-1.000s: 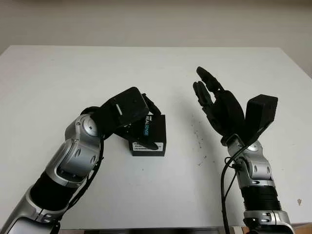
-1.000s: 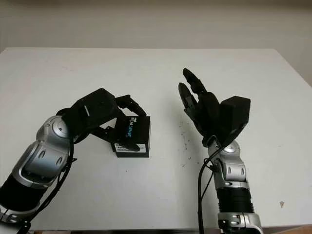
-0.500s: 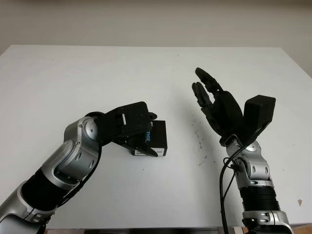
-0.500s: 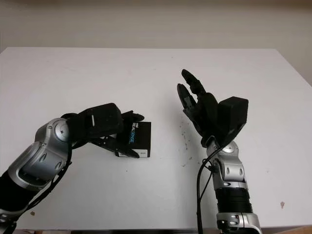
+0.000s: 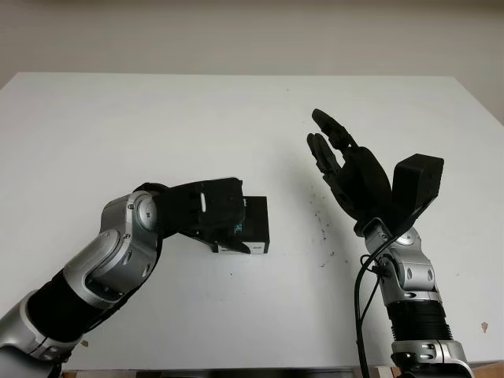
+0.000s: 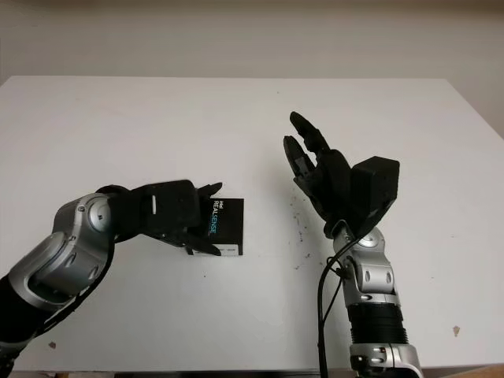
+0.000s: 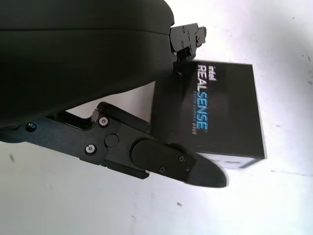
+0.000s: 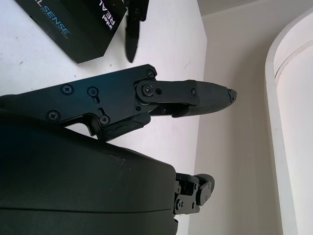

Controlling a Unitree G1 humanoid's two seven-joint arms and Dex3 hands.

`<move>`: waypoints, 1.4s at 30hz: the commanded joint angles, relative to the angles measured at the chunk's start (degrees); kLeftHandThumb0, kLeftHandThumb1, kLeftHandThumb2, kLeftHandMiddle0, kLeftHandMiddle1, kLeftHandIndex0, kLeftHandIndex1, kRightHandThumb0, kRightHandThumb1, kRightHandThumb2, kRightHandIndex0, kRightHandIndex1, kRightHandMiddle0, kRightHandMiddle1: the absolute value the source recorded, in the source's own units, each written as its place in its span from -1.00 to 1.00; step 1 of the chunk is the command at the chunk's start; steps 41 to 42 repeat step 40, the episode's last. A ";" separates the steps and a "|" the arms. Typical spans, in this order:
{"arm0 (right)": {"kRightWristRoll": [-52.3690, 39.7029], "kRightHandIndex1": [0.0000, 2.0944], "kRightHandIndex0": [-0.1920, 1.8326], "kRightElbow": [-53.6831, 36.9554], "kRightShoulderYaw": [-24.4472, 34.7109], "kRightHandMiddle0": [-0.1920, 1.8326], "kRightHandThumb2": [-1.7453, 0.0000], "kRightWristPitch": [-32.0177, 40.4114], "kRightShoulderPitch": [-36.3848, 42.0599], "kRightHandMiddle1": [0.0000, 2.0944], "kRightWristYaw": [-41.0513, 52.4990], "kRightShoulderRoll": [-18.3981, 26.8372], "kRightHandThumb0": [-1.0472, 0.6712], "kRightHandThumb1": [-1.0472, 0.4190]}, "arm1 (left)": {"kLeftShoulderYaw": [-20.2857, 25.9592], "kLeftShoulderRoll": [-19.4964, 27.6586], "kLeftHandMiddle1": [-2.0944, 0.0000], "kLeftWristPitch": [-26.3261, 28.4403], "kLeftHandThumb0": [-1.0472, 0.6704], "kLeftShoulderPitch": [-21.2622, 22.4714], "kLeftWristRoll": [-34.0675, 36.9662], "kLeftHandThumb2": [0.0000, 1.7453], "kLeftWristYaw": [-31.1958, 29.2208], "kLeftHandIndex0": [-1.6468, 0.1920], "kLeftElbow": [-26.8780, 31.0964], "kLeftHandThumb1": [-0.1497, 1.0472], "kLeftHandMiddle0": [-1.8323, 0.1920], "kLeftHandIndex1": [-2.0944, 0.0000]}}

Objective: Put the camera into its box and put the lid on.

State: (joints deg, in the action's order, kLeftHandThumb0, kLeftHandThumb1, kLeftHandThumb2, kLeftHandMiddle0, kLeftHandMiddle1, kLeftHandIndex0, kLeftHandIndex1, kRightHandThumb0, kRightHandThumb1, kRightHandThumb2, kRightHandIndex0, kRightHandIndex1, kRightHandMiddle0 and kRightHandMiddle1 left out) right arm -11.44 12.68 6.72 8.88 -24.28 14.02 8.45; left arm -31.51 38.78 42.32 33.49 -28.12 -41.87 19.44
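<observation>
A black camera box (image 5: 250, 224) printed "intel REALSENSE" lies on the white tabletop (image 5: 236, 118), a little left of the frame's centre in the head views, with its lid on and a white label along its near edge. No camera can be made out outside it.

The left robot hand (image 5: 216, 220) comes in from the lower left and lies low over the left side of the box. In the left wrist view one finger (image 7: 166, 159) runs along the box's near long edge and another fingertip (image 7: 188, 39) sits at the far edge, so the fingers bracket the box (image 7: 210, 112) from both sides, spread wide around it. Whether they actually press on it or merely flank it cannot be told from these pictures; the box sits flat on the tabletop.

The right robot hand (image 5: 346, 165) is raised above the tabletop at centre right of the frame, well apart from the box, palm turned toward the left, open and holding nothing. In the right wrist view its finger (image 8: 181, 98) reaches out over the tabletop, with the box (image 8: 73, 24) at the upper left corner of that picture.

Small dark specks (image 5: 321, 220) mark the tabletop between the box and the right arm.
</observation>
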 commanded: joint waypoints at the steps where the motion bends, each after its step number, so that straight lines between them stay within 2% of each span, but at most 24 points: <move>1: 0.06 -0.95 -0.74 -0.12 -0.12 -0.86 0.57 -0.94 0.41 -0.65 0.35 0.10 -0.60 -1.00 | -0.09 1.28 1.00 -2.65 -0.82 -0.88 -2.70 -0.41 1.34 1.00 0.80 1.00 1.00 1.00; 4: -0.10 -0.95 -0.74 -0.75 -0.08 -0.86 0.58 -1.20 0.62 -0.65 0.34 -0.19 -0.61 -1.00 | 4.96 0.60 1.00 -2.96 -0.79 -1.81 -2.79 -0.24 2.81 1.00 1.42 1.00 1.00 1.00; 6: -0.09 -0.95 -0.74 -1.60 -0.14 -0.85 0.59 -1.03 0.86 -0.64 0.09 -0.29 -0.62 -1.00 | 9.76 -0.14 1.00 -2.65 -0.77 -2.73 -1.51 -0.22 4.44 1.00 2.39 1.00 1.00 1.00; 9: -0.31 -0.95 -0.74 -3.37 -0.22 -0.86 0.61 -0.52 1.34 -0.62 -0.07 -0.27 -0.66 -1.00 | 21.59 -4.28 1.00 -4.69 -0.74 -6.44 4.11 -0.25 10.89 1.00 3.44 1.00 1.00 1.00; 13: -0.08 -0.97 -0.79 -5.42 -0.78 -0.91 0.61 -1.15 1.97 -0.65 0.68 0.23 -0.67 -1.00 | 33.20 -11.14 1.00 -12.72 -0.72 -10.76 11.18 -0.27 21.54 1.00 3.11 1.00 1.00 1.00; 16: 0.51 -0.99 -0.89 -7.21 -1.80 -0.97 0.53 -1.47 2.56 -0.76 1.44 0.58 -0.64 -1.00 | 38.89 -16.10 1.00 -19.57 -0.68 -12.92 16.00 -0.23 28.55 1.00 0.86 1.00 1.00 1.00; 18: 1.22 -1.00 -0.97 -7.51 -2.65 -0.99 0.40 -2.86 2.81 -0.93 2.16 0.65 -0.63 -1.00 | 41.91 -19.21 1.00 -22.78 -0.73 -15.10 19.52 -0.24 31.69 1.00 -0.60 1.00 1.00 1.00; 23: 2.04 -1.00 -1.00 -8.00 -3.32 -1.00 0.28 -2.57 3.02 -1.00 0.59 -0.54 -0.59 -1.00 | 44.93 -24.45 1.00 -32.25 -0.72 -19.92 27.28 -0.27 34.16 1.00 -5.97 1.00 1.00 1.00; 28: 1.62 -1.00 -1.00 -7.43 -3.81 -1.00 0.25 -2.78 4.03 -1.00 -1.04 -2.53 -0.62 -1.00 | 44.30 -29.86 1.00 -46.84 -0.71 -23.36 30.99 -0.26 35.78 1.00 -16.51 1.00 1.00 1.00; 31: 1.52 -1.00 -1.00 -7.12 -3.82 -1.00 0.25 -2.44 4.42 -1.00 -1.90 -3.58 -0.65 -1.00 | 43.64 -31.95 1.00 -51.45 -0.72 -23.95 31.62 -0.23 36.98 1.00 -20.24 1.00 1.00 1.00; 35: 1.86 -1.00 -1.00 -6.57 -4.04 -1.00 0.24 -2.21 4.58 -1.00 -2.72 -4.24 -0.65 -1.00 | 42.98 -32.94 1.00 -53.66 -0.72 -24.39 32.69 -0.21 36.94 1.00 -22.23 1.00 1.00 1.00; 42: 1.82 -1.00 -1.00 -6.30 -4.12 -1.00 0.23 -3.08 5.11 -1.00 -2.81 -4.67 -0.64 -1.00 | 42.46 -32.28 1.00 -53.92 -0.71 -25.38 33.10 -0.20 36.01 1.00 -21.93 1.00 1.00 1.00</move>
